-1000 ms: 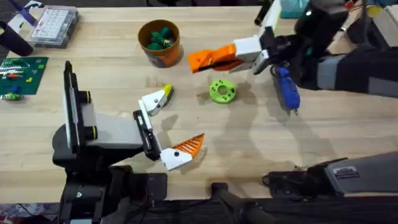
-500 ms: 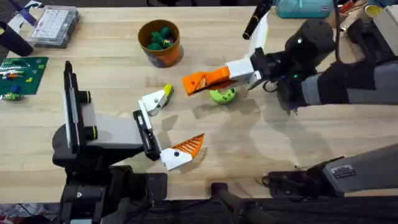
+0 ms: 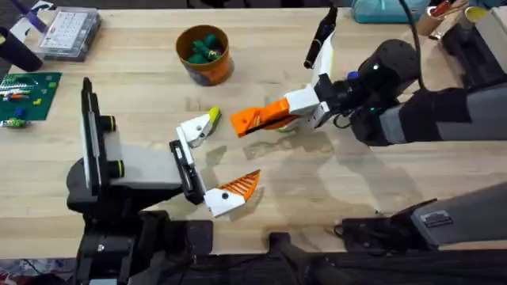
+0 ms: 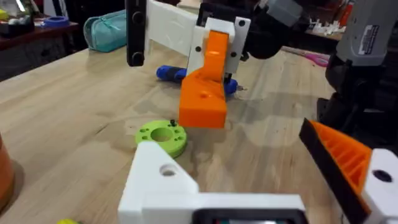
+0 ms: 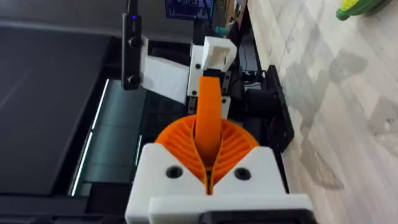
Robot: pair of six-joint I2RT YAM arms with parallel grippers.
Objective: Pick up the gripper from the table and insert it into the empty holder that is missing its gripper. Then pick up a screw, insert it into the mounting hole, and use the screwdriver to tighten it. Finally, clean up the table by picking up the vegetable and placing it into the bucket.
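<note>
A wooden table [image 3: 158,95] held an orange bucket [image 3: 203,54] at upper centre. The right gripper [image 3: 310,104] was clamped on the gripper [image 3: 261,117], mid-frame, pointing left; the left wrist view revealed the screwdriver [image 4: 171,73] behind it.

The overhead looks down and forward over the table [image 3: 142,87]; both wrist cameras sit low and close, sharing the gripper [image 4: 203,87]
</note>
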